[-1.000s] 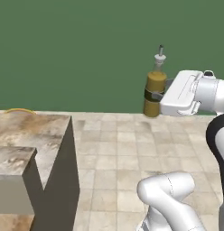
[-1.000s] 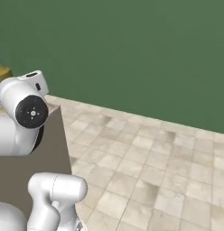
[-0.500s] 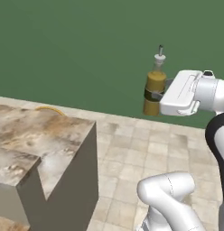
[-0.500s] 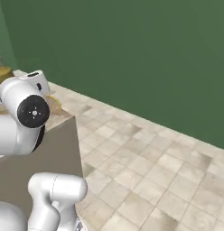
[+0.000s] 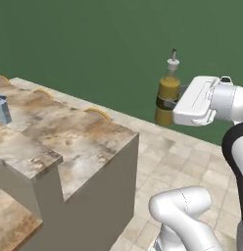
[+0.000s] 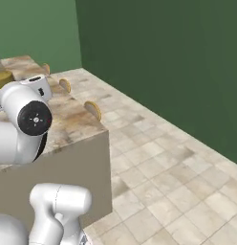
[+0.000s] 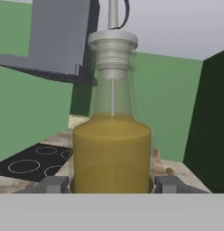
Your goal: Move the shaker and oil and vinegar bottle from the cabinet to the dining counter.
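One bottle (image 5: pixel 167 100) — one carton (image 5: pixel 2 110) — three stools (image 5: pixel 97 113)

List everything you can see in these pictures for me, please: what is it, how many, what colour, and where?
oil and vinegar bottle: one, olive-yellow with a pale stopper, held upright in the air beyond the counter's corner.
dining counter: one, brown-beige marbled top with plain beige sides, at the left.
stools: three round wooden tops showing along the counter's far edge.
carton: one, pale blue, on the counter near its left end.
cooktop: one, black with ring marks, low in the hand view.
floor: beige tiles.
walls: green.
gripper: one, dark fingertips, shut on the bottle's body.
arm: one, white.
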You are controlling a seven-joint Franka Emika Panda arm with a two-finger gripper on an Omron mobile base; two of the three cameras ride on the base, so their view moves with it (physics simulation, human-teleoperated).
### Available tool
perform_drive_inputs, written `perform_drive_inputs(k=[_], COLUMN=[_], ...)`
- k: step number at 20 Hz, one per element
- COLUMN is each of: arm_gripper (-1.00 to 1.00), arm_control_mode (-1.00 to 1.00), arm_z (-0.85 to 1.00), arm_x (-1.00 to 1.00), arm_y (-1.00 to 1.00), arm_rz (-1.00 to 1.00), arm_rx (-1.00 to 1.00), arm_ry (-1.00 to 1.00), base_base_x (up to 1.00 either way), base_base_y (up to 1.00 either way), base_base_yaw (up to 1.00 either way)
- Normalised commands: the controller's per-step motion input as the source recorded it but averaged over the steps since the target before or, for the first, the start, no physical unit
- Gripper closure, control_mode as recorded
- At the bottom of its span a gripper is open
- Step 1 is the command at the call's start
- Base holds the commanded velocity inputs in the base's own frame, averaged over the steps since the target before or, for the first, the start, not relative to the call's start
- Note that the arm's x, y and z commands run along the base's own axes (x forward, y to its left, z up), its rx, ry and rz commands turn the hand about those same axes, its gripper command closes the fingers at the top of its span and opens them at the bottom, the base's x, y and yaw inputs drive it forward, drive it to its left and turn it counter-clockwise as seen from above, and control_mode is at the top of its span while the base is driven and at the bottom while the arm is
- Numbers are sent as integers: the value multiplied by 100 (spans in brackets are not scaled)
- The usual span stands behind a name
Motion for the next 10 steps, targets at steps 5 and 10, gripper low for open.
perform_drive_inputs(k=[5,10], arm_gripper=[100,100], arm_control_mode=[100,100], arm_z=[0,0], arm_x=[0,0], arm_y=[0,0], arm_rz=[0,0], arm_rx=[0,0], arm_ry=[0,0], base_base_x=[59,66], base_base_y=[-20,-30], base_base_yaw=[49,46])
